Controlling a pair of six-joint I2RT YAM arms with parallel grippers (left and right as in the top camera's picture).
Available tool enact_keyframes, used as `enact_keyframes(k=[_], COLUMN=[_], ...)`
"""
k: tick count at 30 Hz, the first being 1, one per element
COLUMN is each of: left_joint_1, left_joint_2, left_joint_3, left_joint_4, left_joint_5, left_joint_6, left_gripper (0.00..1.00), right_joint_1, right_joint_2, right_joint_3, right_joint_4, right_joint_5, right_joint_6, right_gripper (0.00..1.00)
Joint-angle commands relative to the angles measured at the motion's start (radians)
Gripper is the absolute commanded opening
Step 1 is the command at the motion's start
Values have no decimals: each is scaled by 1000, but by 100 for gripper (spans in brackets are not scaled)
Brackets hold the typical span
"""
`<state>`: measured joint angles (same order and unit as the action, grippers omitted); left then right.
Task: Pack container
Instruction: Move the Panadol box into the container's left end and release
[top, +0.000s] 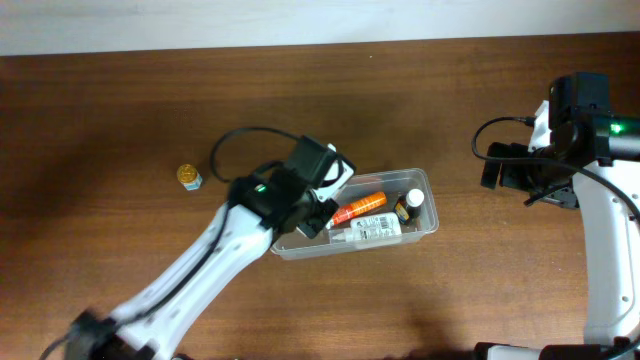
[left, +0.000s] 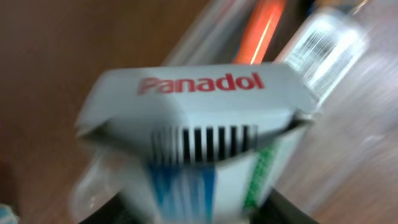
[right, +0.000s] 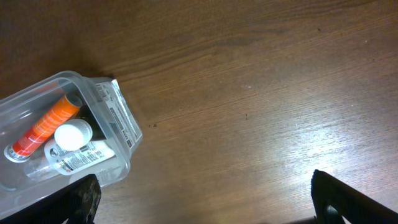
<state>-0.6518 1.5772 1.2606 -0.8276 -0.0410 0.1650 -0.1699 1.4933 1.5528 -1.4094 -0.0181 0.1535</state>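
The clear plastic container (top: 425, 205) sits mid-table and holds an orange tube (top: 359, 209), a clear labelled bottle (top: 372, 231) and a small white-capped bottle (top: 413, 200). My left gripper (top: 322, 200) is shut on a white Panadol box (left: 199, 124) and holds it over the container's left end. The orange tube (left: 261, 31) and clear bottle (left: 326, 46) show beyond the box. My right gripper (right: 205, 199) is open and empty over bare wood, right of the container (right: 118, 124).
A small gold-capped item (top: 189, 177) lies on the table left of the container. The left arm's black cable (top: 235, 140) loops behind it. The right arm (top: 570, 130) stands at the table's right side.
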Motion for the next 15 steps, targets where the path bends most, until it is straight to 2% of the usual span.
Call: enact_keyframes(k=[1,3,6,7,12,13,15], left_joint_1=[0,0,0,0,8,21,63], left_joint_2=[101,124,121,103,0,-32,-88], left_joint_3=[1,1,5,24,119,132,140], left_joint_4=[-23,-27,-26,-41,-121,-124,-113], left_joint_5=[-38,-39,-66,-122,-237,-258,-281], left_joint_6=[58,59,64,58,38,27,-11], left_gripper=[51,54,68,76,82,99,99], right_joint_1=[-7,-7,-7,-7,-7,-7,-7], right_joint_2=[-1,-1,-1,-1,-1,-1,-1], right_joint_3=[-5,-5,-5,-5,-5,-5,-5], right_joint_4=[1,1,1,1,2,2,2], right_joint_5=[-5,-5,-5,-4,-4,-4,-4], right_joint_6=[-8,-8,-8,-8,-8,-8,-8], right_gripper=[100,100,100,100,100,100,100])
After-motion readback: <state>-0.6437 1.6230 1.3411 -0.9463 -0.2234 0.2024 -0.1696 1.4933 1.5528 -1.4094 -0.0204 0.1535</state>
